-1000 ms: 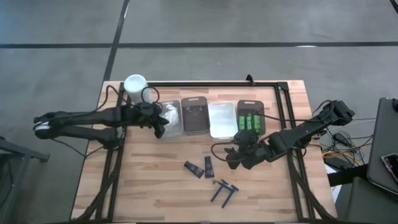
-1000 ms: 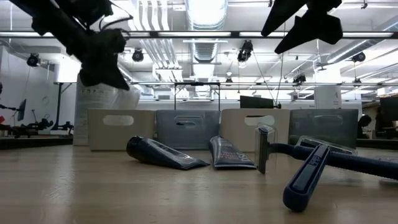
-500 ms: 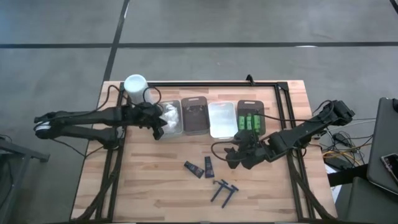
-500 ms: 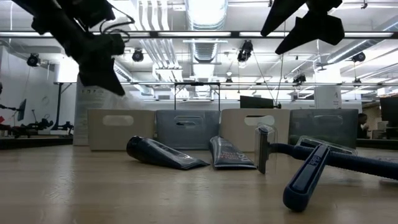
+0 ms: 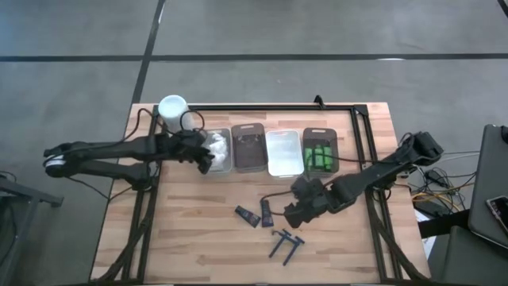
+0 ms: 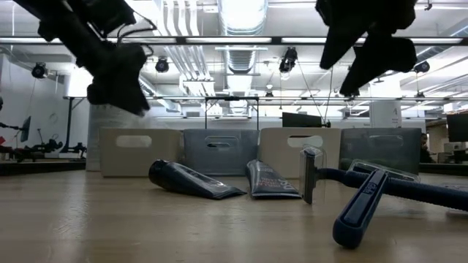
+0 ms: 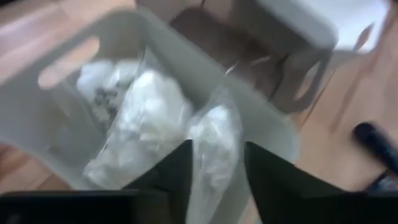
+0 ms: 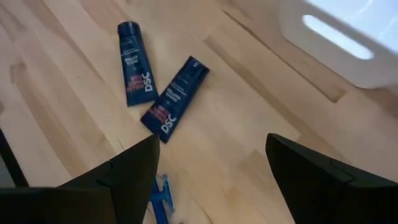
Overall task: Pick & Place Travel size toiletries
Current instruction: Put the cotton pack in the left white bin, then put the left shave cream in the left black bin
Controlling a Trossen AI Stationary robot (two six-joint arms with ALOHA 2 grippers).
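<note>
While the low camera is looking level across the wooden table (image 5: 198,238), two dark blue T-shaped razors (image 6: 365,191) are lying nearest it, handles crossing, heads square and ribbed. Just behind them two small dark tubes (image 6: 191,180) are lying flat side by side, navy with white and red lettering, caps toward the trays; in the right wrist view they (image 8: 152,84) are angling toward each other without touching. The right gripper (image 5: 298,208) is hovering above the table just beside the tubes, fingers spread wide, gripping nothing. Farther back a row of four trays is standing: grey tray (image 5: 225,164), brown tray (image 5: 248,150), white tray (image 5: 284,153), and a dark tray (image 5: 320,133) with small green bottles (image 5: 320,154) packed upright-looking in rows. The left gripper (image 5: 203,156) is hanging over the grey tray, fingers opening around a clear-wrapped white lumpy packet (image 7: 211,149); more white packets (image 7: 134,109) are piling inside. A tall white cylinder (image 5: 172,108) is standing at the far left corner.
</note>
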